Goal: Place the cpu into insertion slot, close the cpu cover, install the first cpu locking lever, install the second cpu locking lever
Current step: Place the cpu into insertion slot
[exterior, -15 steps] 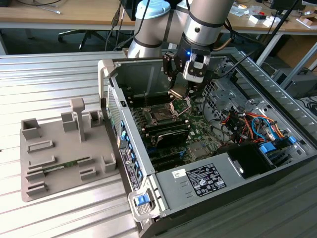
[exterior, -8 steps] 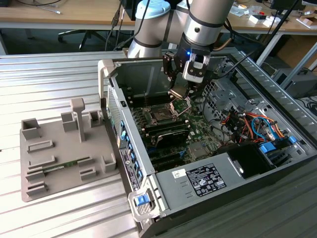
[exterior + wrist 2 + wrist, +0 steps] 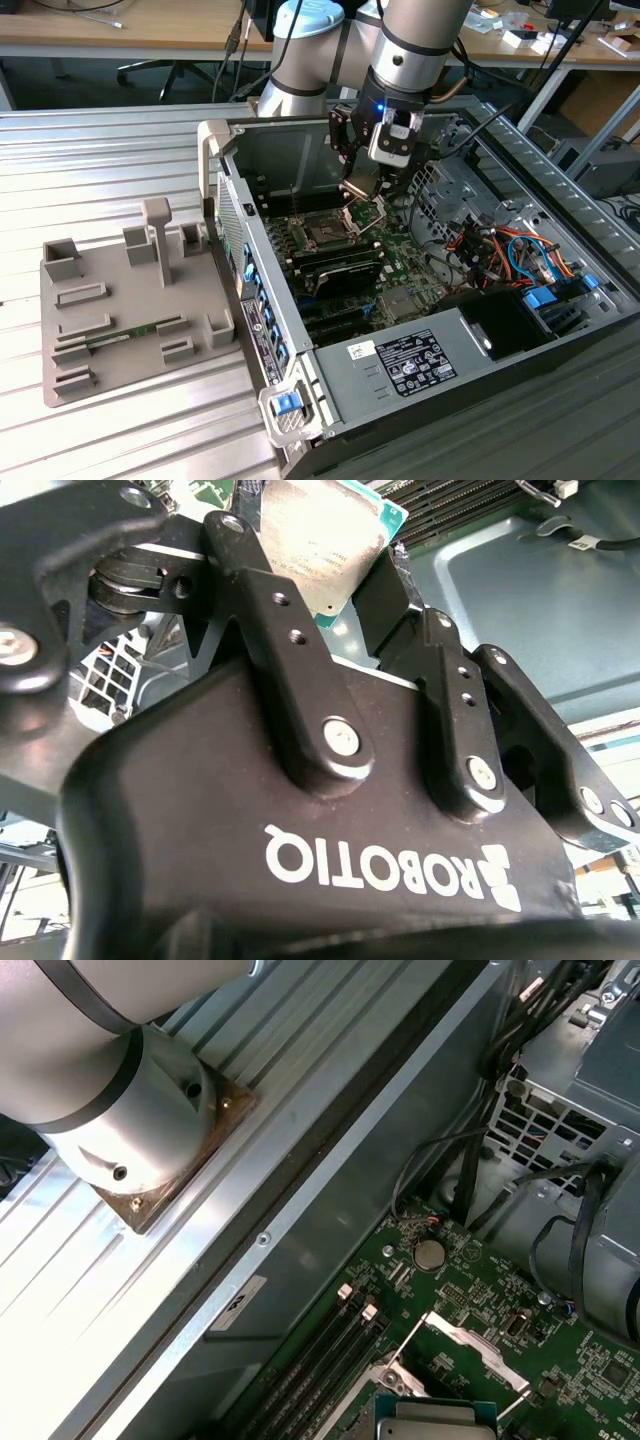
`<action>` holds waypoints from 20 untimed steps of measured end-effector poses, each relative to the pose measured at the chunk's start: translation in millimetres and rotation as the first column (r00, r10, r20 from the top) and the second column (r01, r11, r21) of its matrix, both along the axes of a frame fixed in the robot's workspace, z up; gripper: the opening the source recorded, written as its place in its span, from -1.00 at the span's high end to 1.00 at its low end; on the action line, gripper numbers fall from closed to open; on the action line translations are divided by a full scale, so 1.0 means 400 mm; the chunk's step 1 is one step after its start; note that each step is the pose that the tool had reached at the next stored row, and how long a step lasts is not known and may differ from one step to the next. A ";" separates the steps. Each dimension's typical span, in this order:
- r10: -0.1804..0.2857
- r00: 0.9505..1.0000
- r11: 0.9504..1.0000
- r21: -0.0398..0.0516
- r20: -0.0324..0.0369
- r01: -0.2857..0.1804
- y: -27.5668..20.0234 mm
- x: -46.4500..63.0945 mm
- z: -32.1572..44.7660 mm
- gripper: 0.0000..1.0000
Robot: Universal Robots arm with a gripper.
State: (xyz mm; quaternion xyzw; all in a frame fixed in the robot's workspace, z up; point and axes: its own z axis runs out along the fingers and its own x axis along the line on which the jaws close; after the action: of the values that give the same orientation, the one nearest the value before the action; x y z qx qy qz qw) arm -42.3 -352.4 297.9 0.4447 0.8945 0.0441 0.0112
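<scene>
Cpu (image 3: 320, 530) sits clamped in my gripper (image 3: 310, 552). In the exterior view I see the insertion slot (image 3: 325, 233) at its seven o'clock.

So the open grey metal computer case (image 3: 285, 150) sits on the ribbed metal table (image 3: 100, 160). The grey plastic parts tray (image 3: 120, 310) lies just beside the case, on the exterior view's left. In the case lies the green circuit board (image 3: 410, 265), with the small square black insertion slot (image 3: 325, 233) set in it near the case's back wall. The gripper (image 3: 358, 188) hangs over that board near the slot, with the small flat silver-topped cpu (image 3: 320, 530) pinched in it. The grey power supply box (image 3: 410, 360) sits at the case's front end.
</scene>
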 end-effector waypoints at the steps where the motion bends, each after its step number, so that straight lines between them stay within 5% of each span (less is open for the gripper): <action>1: -0.001 1.000 1.000 0.000 0.000 0.001 0.000 0.000 0.000 -0.08; 20: -0.016 1.000 1.000 0.000 0.000 0.016 0.000 0.000 -0.001 -0.08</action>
State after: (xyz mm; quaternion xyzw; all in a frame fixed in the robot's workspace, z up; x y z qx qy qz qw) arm -42.3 -352.4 297.5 0.4518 0.8910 0.0440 0.0116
